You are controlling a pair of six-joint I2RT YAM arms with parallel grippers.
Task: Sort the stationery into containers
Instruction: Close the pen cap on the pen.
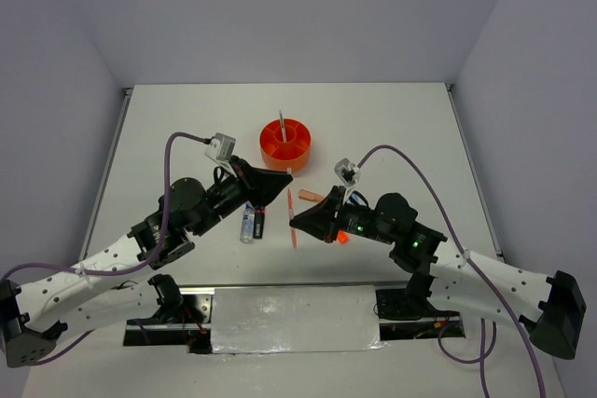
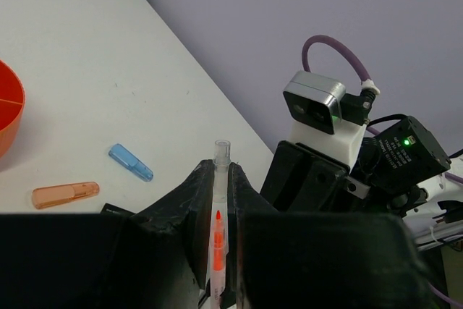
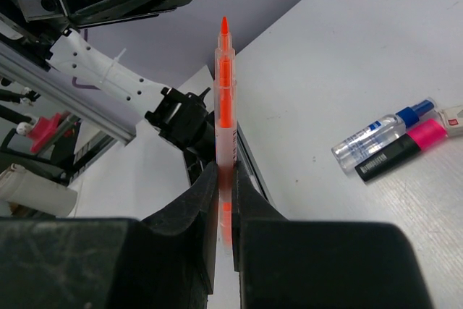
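Organiser [image 1: 300, 147], orange pen [image 3: 225, 99], clear cap [image 2: 221, 168], peach piece [image 2: 65, 195], blue piece [image 2: 131, 162], one of each

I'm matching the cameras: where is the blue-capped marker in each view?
Top external: marker lies left of centre, between the arms.
Left wrist: not in it.
Right wrist: marker at the right, mid-height.
Landmark: the pink highlighter lies alongside it in both.
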